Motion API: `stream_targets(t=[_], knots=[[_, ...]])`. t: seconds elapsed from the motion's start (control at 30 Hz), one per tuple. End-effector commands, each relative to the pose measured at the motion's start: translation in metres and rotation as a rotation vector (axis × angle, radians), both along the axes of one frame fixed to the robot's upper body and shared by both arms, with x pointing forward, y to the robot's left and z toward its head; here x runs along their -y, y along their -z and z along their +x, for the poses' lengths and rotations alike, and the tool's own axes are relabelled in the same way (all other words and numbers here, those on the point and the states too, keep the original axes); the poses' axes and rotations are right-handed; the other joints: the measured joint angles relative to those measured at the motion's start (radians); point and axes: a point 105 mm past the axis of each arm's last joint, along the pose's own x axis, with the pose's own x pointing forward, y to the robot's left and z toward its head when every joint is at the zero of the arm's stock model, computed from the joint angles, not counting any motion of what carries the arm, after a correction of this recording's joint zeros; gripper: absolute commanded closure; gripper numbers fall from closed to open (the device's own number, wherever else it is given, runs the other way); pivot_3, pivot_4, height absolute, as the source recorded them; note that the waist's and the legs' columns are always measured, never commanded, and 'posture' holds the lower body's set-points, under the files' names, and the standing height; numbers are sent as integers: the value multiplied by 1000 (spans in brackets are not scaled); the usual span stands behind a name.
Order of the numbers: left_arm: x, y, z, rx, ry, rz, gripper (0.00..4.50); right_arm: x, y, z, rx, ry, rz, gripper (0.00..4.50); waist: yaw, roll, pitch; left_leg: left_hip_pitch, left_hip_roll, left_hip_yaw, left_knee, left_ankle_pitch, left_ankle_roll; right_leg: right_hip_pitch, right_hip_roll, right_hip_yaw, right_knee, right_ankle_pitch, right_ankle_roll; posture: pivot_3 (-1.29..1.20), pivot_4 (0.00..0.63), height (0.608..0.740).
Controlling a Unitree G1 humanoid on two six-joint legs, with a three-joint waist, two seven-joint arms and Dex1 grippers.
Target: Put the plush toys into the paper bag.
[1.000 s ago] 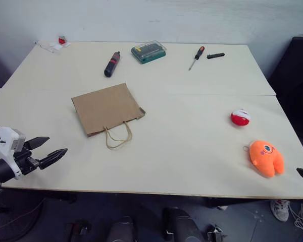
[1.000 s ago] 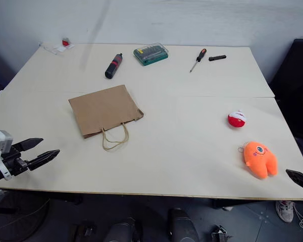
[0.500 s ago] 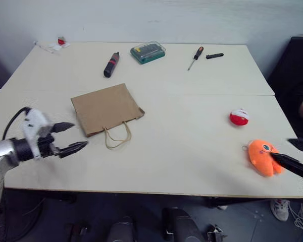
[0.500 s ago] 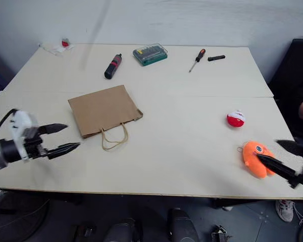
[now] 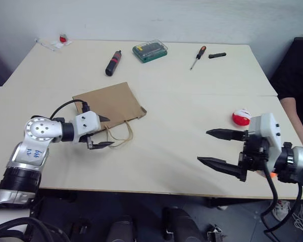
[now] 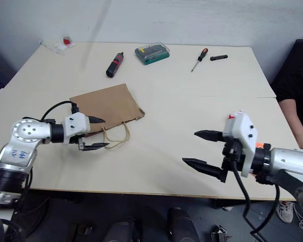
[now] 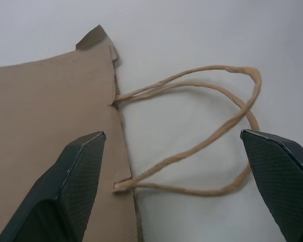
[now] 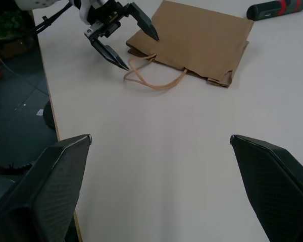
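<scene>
The brown paper bag [image 5: 108, 103] lies flat on the table, its loop handles [image 5: 119, 136] pointing toward the near edge. My left gripper [image 5: 107, 132] is open right at the bag's mouth, its fingers straddling the handles [image 7: 192, 151] without gripping them. My right gripper [image 5: 204, 146] hovers open over bare table, right of the bag, holding nothing. The red-and-white ball [image 5: 241, 117] rests just beyond the right gripper's body. Of the orange toy, just a sliver [image 5: 272, 174] peeks out behind my right arm. In the right wrist view the bag [image 8: 202, 38] and the left gripper [image 8: 141, 52] lie ahead.
Along the far side lie a black-and-red tool [image 5: 111, 62], a green bit case [image 5: 149, 51], a screwdriver [image 5: 197, 56] and a black bit holder [image 5: 216, 55]. A small red item [image 5: 63, 38] sits at the far left corner. A person in black [image 5: 299, 96] is at the right edge.
My left gripper swung right and forward from the table's near left edge to the bag's handles. My right gripper came in leftward over the table, now covering most of the orange toy.
</scene>
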Motion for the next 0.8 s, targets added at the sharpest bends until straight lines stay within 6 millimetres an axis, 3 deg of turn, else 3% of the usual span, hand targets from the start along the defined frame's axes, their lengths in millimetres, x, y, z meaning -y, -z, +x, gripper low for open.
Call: stream_targets(t=[0.03,0.1,0.37,0.47,0.57,0.6,0.67,0.7,0.8], knots=[[10,-1,10,44,24,-7,408,-12,2,5,47,-4,7,0,1,0,0,-1,0,0,2,0,0,-1,0,0,0,0,1,0,150,740],[17,-2,14,39,43,-28,831,-16,1,6,55,-6,19,0,1,0,0,-3,0,0,6,-1,1,-2,0,0,1,1,1,0,150,740],[28,-8,17,-2,103,-73,3453,-20,1,7,63,-7,34,0,1,0,0,-4,0,0,11,-2,4,-1,0,0,3,2,3,0,150,740],[40,-28,18,-69,107,-237,4431,-21,1,9,64,6,51,0,1,0,0,-5,0,0,12,-2,4,-1,0,0,6,2,3,0,150,740],[62,-57,11,-179,178,-437,4487,-24,1,17,65,38,89,0,1,0,0,-6,0,-1,13,-2,4,-1,0,0,6,2,4,0,150,740],[69,-67,7,-210,210,-489,4497,-26,1,21,65,44,100,180,1,0,0,-6,0,-1,13,-2,4,-1,0,0,6,2,4,0,150,740],[79,-81,-1,-248,269,-557,4500,-32,2,26,66,43,113,567,0,-1,0,-6,0,-1,13,-2,4,-1,0,0,6,2,4,0,150,740],[83,-86,-5,-253,300,-571,4500,-36,3,30,70,39,117,973,0,0,0,-6,0,-1,14,-2,4,-1,0,0,6,2,4,0,150,740],[94,-89,-14,-247,359,-547,4500,-50,5,48,84,38,127,1861,-6,0,0,-6,0,-1,14,-2,3,-2,1,0,7,2,4,0,150,740]])
